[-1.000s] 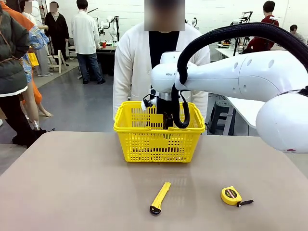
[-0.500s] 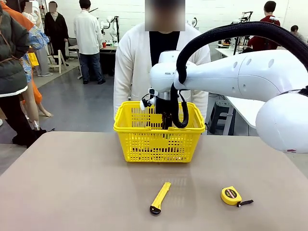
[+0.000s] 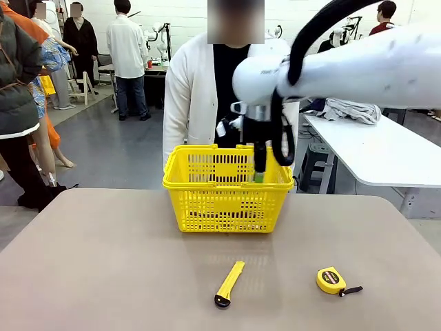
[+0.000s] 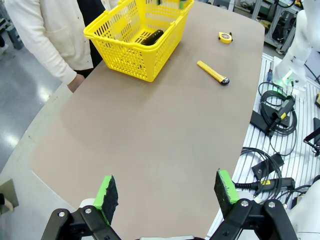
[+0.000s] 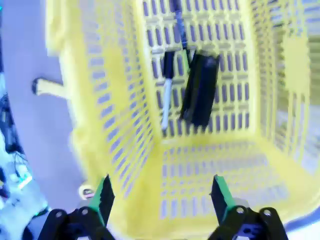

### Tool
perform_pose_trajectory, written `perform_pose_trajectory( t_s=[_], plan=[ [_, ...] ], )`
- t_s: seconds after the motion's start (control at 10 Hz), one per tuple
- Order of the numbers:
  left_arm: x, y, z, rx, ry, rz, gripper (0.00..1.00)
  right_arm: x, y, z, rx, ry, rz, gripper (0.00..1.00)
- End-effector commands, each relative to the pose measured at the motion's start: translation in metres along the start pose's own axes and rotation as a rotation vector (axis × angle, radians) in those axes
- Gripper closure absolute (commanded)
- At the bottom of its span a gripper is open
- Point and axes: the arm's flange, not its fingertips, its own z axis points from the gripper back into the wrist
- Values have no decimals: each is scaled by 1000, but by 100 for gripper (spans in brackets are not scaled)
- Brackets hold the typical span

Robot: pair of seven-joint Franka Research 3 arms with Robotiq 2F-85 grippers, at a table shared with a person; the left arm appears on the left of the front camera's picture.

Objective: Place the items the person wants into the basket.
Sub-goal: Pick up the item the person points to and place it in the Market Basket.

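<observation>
Right gripper [image 3: 260, 162] above basket [image 3: 227, 207], jaws wide, holding nothing.

Front view: basket at frame centre on the table [image 3: 103, 262], person [image 3: 200, 89] behind it. Right wrist view: stapler [image 5: 200, 90], marker [image 5: 167, 87] and a thin pen [image 5: 179, 22] lie on the basket floor, upper centre. Left wrist view: left gripper [image 4: 167, 192] at bottom edge, jaws wide and empty; yellow knife [image 4: 212, 72] and tape measure [image 4: 225, 37] upper right.

White robot arm [image 3: 365, 65] with rounded joints, thick black ribbed cable [image 3: 313, 31] looped over it, black tool [image 5: 160, 197] with bright green pads [image 5: 104, 196], person [image 3: 207, 96] in white buttoned cardigan over black top
</observation>
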Motion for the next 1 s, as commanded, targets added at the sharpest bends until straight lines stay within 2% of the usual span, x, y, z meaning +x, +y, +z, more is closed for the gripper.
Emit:
perform_pose_trajectory(
  t_s=[0.0,0.3,0.4,0.6,0.9],
  plan=[
    [-2,0,1,-6,-18,-13,0,-80,87,-4,-69,-93,-98,0],
    [-2,0,1,-6,-18,-13,0,-166,156,4,-153,-275,-241,0],
    [-2,0,1,-6,-18,-13,0,-188,168,-3,-151,-303,-286,0],
    [-2,0,1,-6,-18,-13,0,-226,177,-28,-97,-346,-361,0],
    [-2,0,1,-6,-18,-13,0,-242,164,-50,-28,-361,-400,0]
  ],
)
